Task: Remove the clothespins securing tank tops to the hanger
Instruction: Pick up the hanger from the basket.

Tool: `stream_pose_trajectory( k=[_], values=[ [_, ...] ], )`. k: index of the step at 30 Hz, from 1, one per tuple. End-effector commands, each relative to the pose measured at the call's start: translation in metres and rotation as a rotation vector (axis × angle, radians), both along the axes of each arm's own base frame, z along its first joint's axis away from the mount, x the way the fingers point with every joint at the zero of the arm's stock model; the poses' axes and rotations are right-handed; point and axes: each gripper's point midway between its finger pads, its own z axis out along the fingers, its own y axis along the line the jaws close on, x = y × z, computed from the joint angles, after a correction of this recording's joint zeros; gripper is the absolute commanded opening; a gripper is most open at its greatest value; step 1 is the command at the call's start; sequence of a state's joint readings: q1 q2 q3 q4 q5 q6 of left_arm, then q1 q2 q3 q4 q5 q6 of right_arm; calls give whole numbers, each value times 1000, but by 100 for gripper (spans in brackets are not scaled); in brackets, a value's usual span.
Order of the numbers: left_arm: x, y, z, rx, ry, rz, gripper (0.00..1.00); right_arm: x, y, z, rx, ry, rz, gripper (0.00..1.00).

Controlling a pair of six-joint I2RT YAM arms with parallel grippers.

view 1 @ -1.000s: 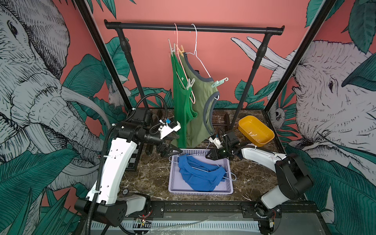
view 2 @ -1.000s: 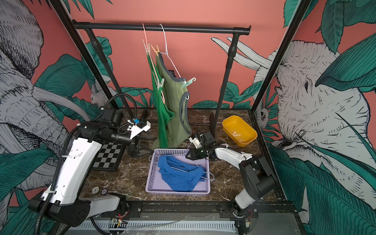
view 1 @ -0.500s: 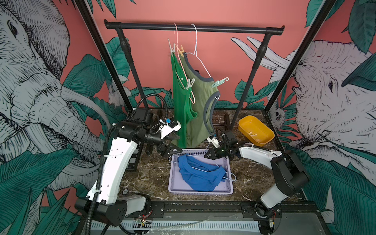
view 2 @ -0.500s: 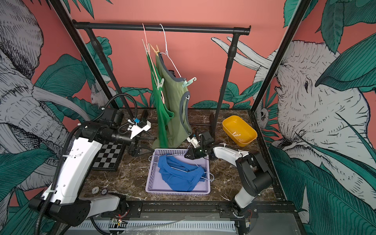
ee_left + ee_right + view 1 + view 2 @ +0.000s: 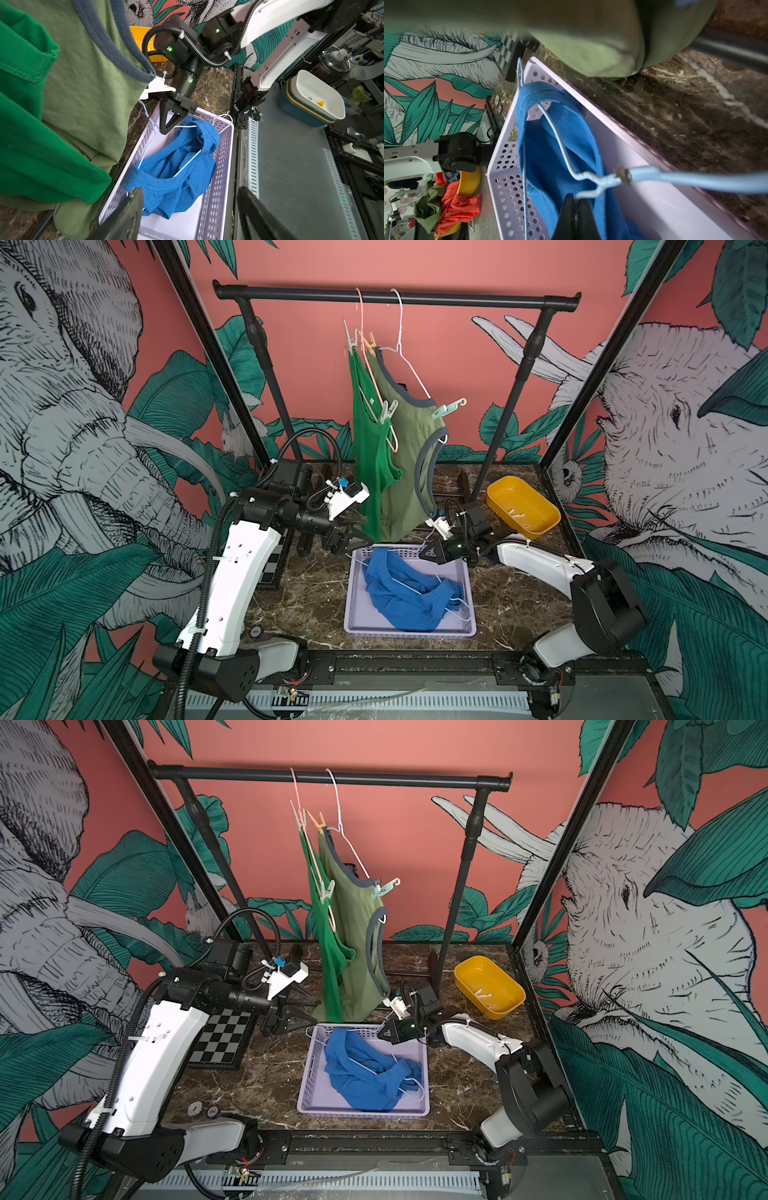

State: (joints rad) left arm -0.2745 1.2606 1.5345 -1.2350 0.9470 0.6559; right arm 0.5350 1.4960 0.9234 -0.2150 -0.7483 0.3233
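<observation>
On the rail hang a bright green tank top and an olive tank top, each on a wire hanger. Clothespins hold them: a white one and a tan one up high, a pale one and a mint one lower. The blue tank top lies in the lilac basket on a light blue hanger. My right gripper is shut on that hanger's wire near its neck. My left gripper hangs open over the basket's far left corner, beside the green hem.
A yellow bowl at the back right holds loose clothespins. A checkerboard lies left of the basket, under my left arm. The rail's black posts stand behind the basket on the marble table.
My right gripper's jaws have shut onto the blue hanger's wire at the basket's far edge. The left gripper's jaws have narrowed a little and stay open.
</observation>
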Motion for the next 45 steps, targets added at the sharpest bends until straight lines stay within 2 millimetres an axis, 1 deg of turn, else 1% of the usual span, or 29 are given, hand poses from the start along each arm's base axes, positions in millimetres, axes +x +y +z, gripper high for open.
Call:
stream_pose_trajectory(
  k=[1,5,10,12,15,18,20,23,28,31,36,39,41,43,45],
  values=[
    [3,0,-4,12,16,31,73,-8,-2,33,41,-80,25,0],
    [13,2,-7,37,3,85,75,-23,-11,63,64,-145,30,0],
    [33,11,-20,144,-60,189,76,-46,-19,116,99,-265,31,0],
    [34,11,-21,160,-69,193,77,-57,-21,137,109,-321,39,0],
    [29,10,-21,158,-72,177,78,-72,-21,156,96,-376,44,0],
    [26,12,-25,189,-97,181,78,-78,-20,167,54,-439,28,0],
    [26,15,-27,216,-121,192,78,-81,-16,174,40,-488,17,0],
    [28,22,-28,246,-142,224,77,-81,-6,182,7,-563,2,0],
    [19,26,-22,245,-164,228,77,-78,11,194,-44,-663,-12,0],
    [12,26,-20,229,-158,216,75,-73,17,202,-43,-706,-45,0],
    [14,26,-30,231,-134,237,71,-65,18,216,-28,-757,-110,0],
    [12,22,-33,214,-108,227,70,-64,20,223,-9,-771,-124,0],
    [11,20,-33,199,-97,220,70,-64,24,228,12,-780,-123,0],
    [9,14,-31,166,-78,198,70,-64,30,230,16,-781,-112,0],
    [12,12,-32,155,-64,202,71,-65,37,234,29,-782,-98,0]
  ],
)
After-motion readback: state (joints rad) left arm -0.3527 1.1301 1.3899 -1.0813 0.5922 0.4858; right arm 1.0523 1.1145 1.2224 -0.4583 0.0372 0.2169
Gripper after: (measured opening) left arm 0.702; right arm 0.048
